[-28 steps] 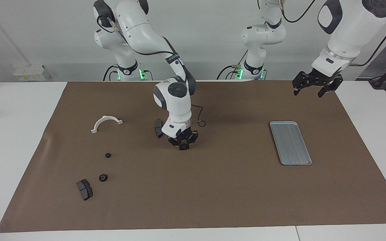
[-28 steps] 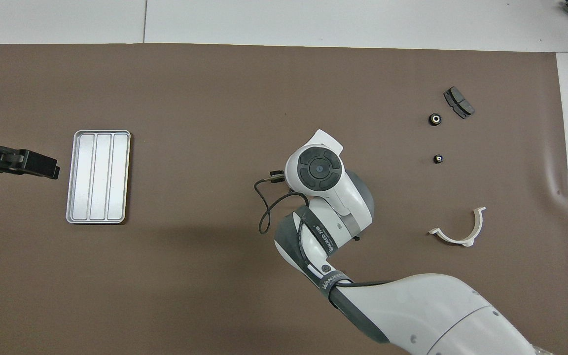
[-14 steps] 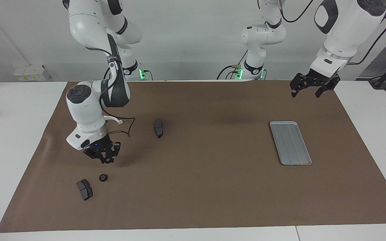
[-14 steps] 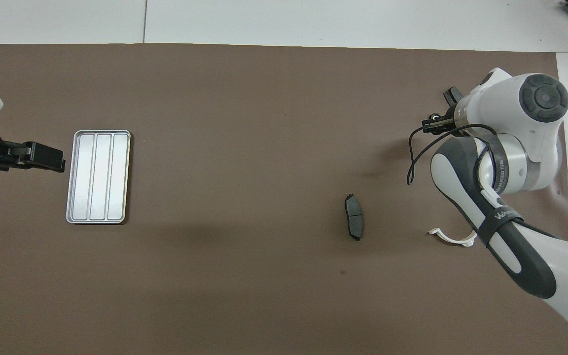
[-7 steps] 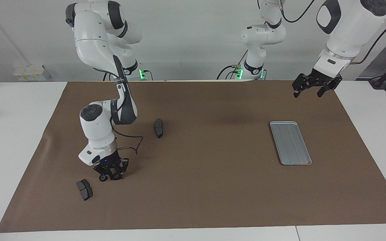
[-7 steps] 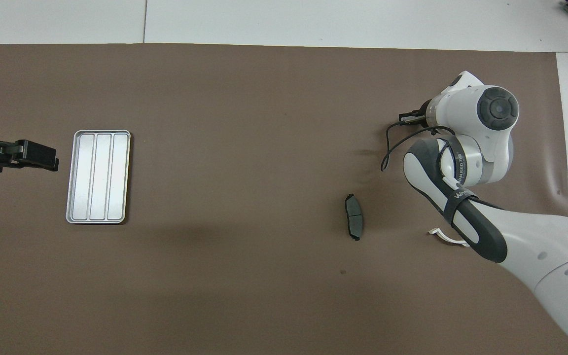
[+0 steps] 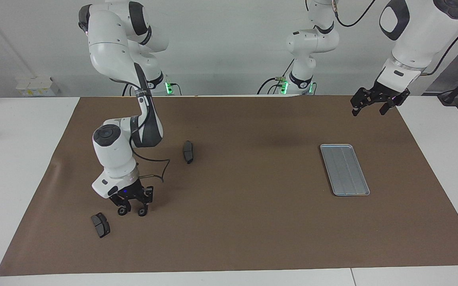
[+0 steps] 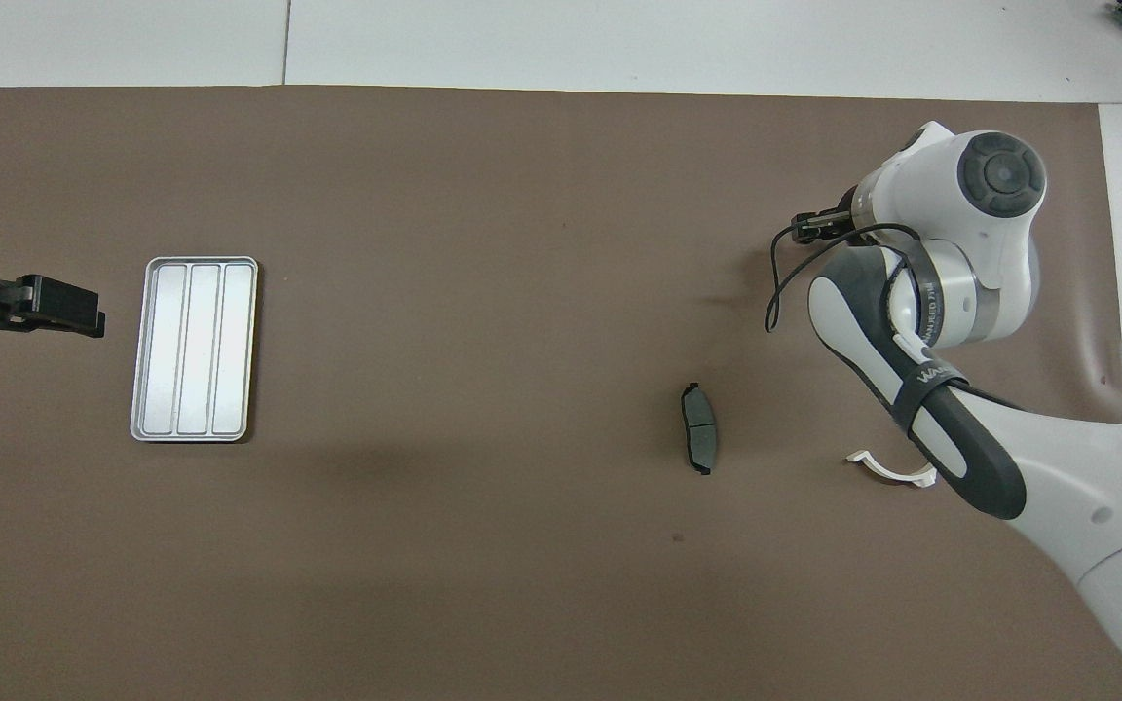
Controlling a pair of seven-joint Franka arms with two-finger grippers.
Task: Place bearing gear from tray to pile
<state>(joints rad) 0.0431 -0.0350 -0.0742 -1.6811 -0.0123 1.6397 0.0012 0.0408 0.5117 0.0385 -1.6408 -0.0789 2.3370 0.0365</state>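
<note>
**Letting go of the gear at the pile**

Looking for the bearing gear, I cannot separate it from the gripper. Small dark round shapes sit at the tips of the right gripper (image 7: pixel 132 212), low on the brown mat (image 7: pixel 253 238) in the lower left of the facing view. Any of them could be a gear or a fingertip. In the overhead view the arm's wrist covers that spot entirely. My judgement is that the gear is at or between those tips, down at mat level.

The right gripper's two fingers stand apart with a clear gap between them, so the pincer is parted and nothing is visibly clamped.

A dark brake pad (image 7: pixel 100 225) lies just beside the gripper, a little lower in the frame. A second brake pad (image 7: pixel 188 151) lies well apart, near the middle. Only an end of the white half-ring bracket (image 8: pixel 897 474) shows, past the arm in the overhead view.

The tray (image 7: pixel 344 170), right of centre, shows only its ridges and no gear. The left gripper (image 7: pixel 367 112) waits at the upper right, over the mat's corner, with its fingers spread wide.

The step in hand looks like the release. To do it well:
- Spread the fingers fully before any lift, so a round part is not dragged or set rolling.
- Rise straight up, without swinging toward the nearby pad.
- Check that the gear lies flat before leaving.
</note>
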